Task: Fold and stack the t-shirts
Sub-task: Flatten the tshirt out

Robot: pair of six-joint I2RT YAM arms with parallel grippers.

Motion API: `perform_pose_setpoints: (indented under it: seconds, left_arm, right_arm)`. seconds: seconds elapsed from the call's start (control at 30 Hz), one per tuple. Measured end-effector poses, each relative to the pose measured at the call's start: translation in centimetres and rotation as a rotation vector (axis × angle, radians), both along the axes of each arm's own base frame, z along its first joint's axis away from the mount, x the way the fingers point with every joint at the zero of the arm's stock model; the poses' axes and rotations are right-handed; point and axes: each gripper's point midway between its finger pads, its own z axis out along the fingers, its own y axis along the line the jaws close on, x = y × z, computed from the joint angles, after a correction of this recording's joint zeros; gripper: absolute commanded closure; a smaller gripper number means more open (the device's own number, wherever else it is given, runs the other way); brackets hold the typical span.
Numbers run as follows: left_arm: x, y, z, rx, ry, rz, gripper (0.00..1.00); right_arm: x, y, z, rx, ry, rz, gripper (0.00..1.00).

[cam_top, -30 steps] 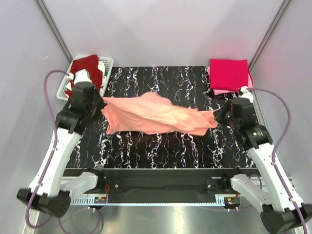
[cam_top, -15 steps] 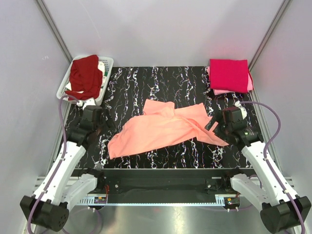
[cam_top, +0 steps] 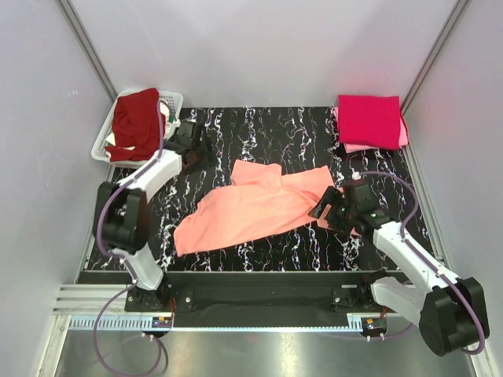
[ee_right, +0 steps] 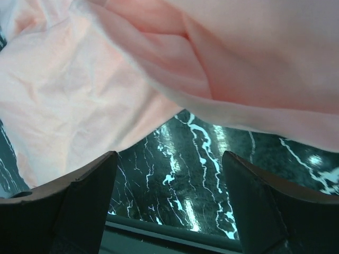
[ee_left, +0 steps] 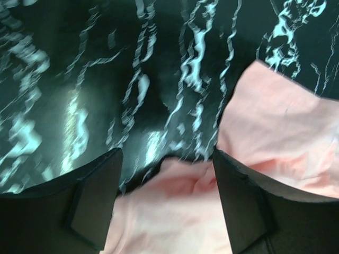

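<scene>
The salmon-peach t-shirt point(cam_top: 255, 208) lies crumpled and spread on the black marbled table point(cam_top: 236, 126). My left gripper point(cam_top: 194, 144) is open, off the shirt's back-left corner beside the basket. In the left wrist view point(ee_left: 165, 159) salmon cloth point(ee_left: 169, 211) shows low between the fingers, which are not closed on it. My right gripper point(cam_top: 325, 207) is open at the shirt's right edge. In the right wrist view point(ee_right: 169, 156) the shirt point(ee_right: 106, 95) lies ahead, with bare table between the fingers. A folded crimson t-shirt point(cam_top: 369, 119) lies on a light pink one point(cam_top: 404, 138) at the back right. A dark maroon t-shirt point(cam_top: 136, 122) fills the basket.
The white plastic basket point(cam_top: 174, 100) stands at the table's back left corner. Grey walls close the sides and back. The table's near edge and a metal rail point(cam_top: 251, 322) run along the front, by the arm bases.
Both grippers have opened and let go of the salmon shirt, which dropped onto the table. The left arm swung in toward the table's middle. The right gripper moved in to the shirt's right edge.
</scene>
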Motion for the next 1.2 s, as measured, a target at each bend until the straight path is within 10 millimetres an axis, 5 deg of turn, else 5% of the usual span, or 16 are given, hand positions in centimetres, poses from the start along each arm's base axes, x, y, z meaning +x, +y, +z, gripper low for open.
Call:
perform_pose_setpoints:
  seconds: [0.2,0.43,0.53,0.8,1.2]
  left_arm:
    - [6.5,-4.4,-3.7,-0.059,0.004,-0.115,0.29]
    - [9.1,-7.4,-7.1,-0.106,0.027,-0.191,0.32]
    - [10.4,-8.5,-6.8,-0.132,-0.002,-0.21,0.35]
    - [10.5,-10.4,-7.4,-0.163,-0.006,-0.242,0.55]
    - [9.9,-11.2,-7.7,-0.195,-0.051,-0.248,0.6]
  right_arm:
    - [-0.6,3.4,-1.1,0.043,-0.094,0.115,0.13]
    - [-0.4,4.3,-0.6,0.087,-0.18,0.133,0.12]
    - [0.0,4.5,-0.1,0.098,-0.206,0.133,0.12]
    - [0.4,4.7,-0.1,0.101,-0.213,0.133,0.12]
    - [0.6,4.8,-0.1,0.105,-0.216,0.132,0.12]
